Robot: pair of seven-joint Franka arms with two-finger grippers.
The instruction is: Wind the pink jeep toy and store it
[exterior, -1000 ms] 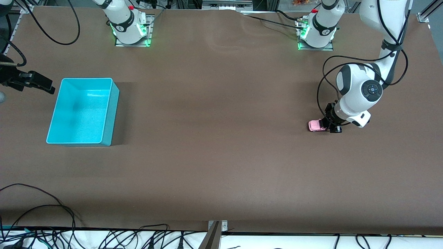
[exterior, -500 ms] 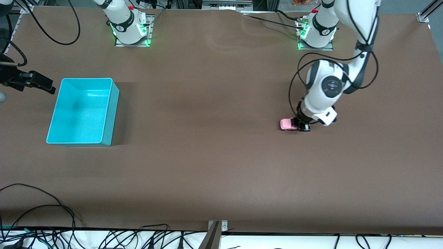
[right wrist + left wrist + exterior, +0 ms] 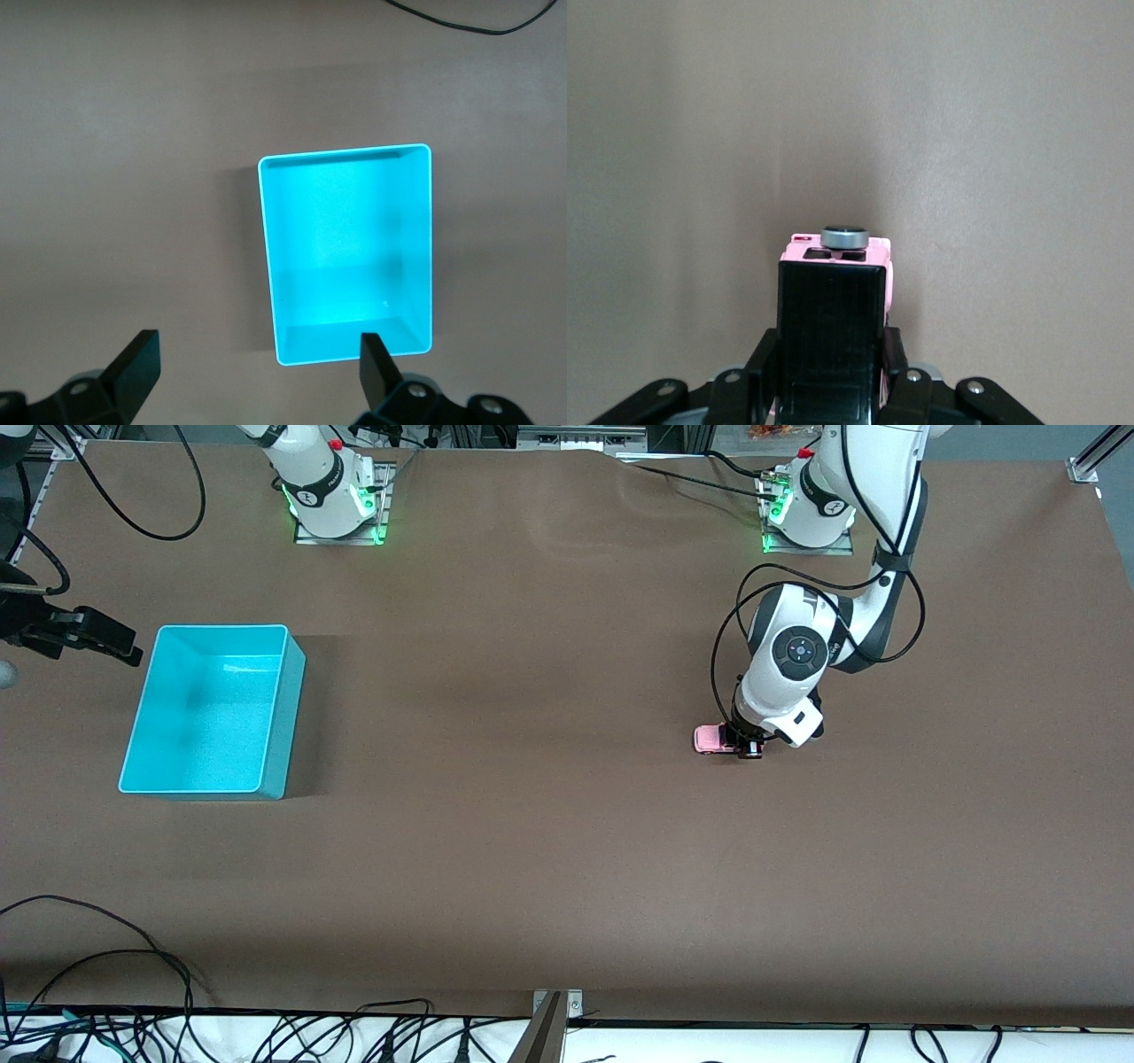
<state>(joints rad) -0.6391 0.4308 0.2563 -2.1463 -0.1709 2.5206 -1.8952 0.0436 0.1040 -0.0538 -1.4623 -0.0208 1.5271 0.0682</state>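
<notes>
While the left gripper [image 3: 742, 742] is down at the table [image 3: 549, 850] toward the left arm's end, it's clamped tight around the back of the pink jeep toy [image 3: 711, 739], so the little car is fully in its grip with the wheels at or right by the brown surface. Seen from the front camera, the jeep's pink body pokes out at about 9 o'clock from the gripper, nose aimed toward the right arm's end of the table. From the left wrist view you get the jeep [image 3: 837, 310] wedged between the two black fingers [image 3: 917, 390], black roof facing the camera and a small grey round knob [image 3: 845, 236] at its front end.

Teal bin [image 3: 213, 708] sits way off toward the right arm's end, well apart from the jeep, roughly at 9 o'clock from it in the front view. Nothing shows inside it.

Right gripper [image 3: 257, 372] is just waiting, hanging above the table just off the bin's edge, with its fingers spread as wide as they go and holding nothing. Its wrist camera looks straight down on the bin [image 3: 347, 252], framed between the two fingertips. Some black cables [image 3: 106, 957] run along the table's nearest edge, around 6 to 7 o'clock in the front view.
</notes>
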